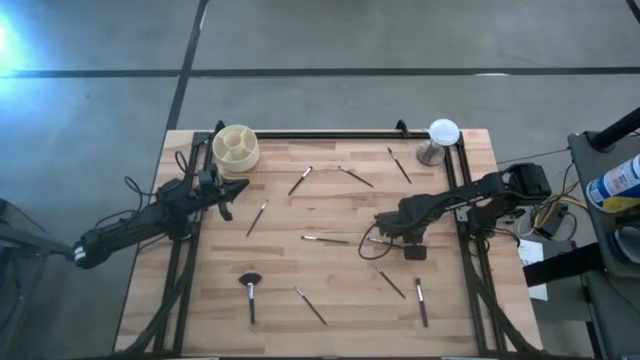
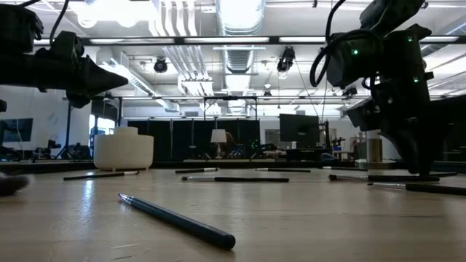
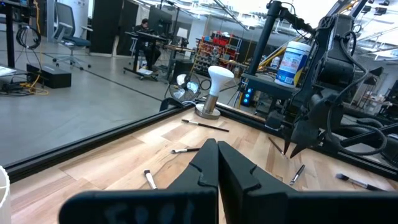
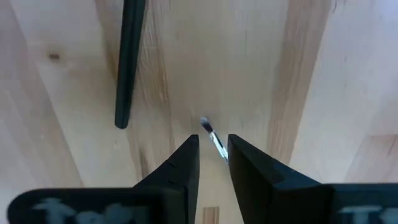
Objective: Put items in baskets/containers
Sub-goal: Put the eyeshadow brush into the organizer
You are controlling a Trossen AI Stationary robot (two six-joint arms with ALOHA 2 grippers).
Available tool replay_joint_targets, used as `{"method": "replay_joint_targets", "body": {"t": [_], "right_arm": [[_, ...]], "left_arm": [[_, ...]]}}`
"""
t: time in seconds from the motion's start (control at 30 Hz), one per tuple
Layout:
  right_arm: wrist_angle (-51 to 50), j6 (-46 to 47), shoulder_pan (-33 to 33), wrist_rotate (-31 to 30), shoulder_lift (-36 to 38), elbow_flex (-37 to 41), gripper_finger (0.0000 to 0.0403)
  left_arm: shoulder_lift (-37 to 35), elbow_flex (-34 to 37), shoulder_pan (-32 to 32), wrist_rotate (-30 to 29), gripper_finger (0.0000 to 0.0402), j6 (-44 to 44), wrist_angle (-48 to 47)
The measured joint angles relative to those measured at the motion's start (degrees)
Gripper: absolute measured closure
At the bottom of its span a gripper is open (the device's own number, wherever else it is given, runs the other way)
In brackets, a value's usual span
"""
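Right end effector is down at the worktop, right of centre, fingers slightly apart with the bristle tip of a slim brush between them (not clamped, as far as the wrist view shows); that brush's long axis runs back under the wrist. Beside it lies a dark-handled brush, roughly parallel. Left end effector hangs pressed together near the cream cup at the far left corner. Other brushes lie scattered at differing angles.
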State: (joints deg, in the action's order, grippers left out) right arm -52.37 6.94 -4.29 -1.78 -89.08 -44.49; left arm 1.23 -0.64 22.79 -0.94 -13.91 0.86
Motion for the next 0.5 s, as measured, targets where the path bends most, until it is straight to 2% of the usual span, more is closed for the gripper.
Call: {"method": "replay_joint_targets", "body": {"t": [0.23, 0.5], "right_arm": [[3.5, -2.6, 0.1, -1.2, -0.3, 0.0, 0.0324], [3.3, -1.8, 0.1, -1.3, -0.4, 0.0, 0.0355]], "left_arm": [[0.0, 0.0, 0.0, 0.0, 0.0402, 0.0, 0.0], [0.0, 0.0, 0.0, 0.0, 0.0402, 0.0, 0.0]]}}
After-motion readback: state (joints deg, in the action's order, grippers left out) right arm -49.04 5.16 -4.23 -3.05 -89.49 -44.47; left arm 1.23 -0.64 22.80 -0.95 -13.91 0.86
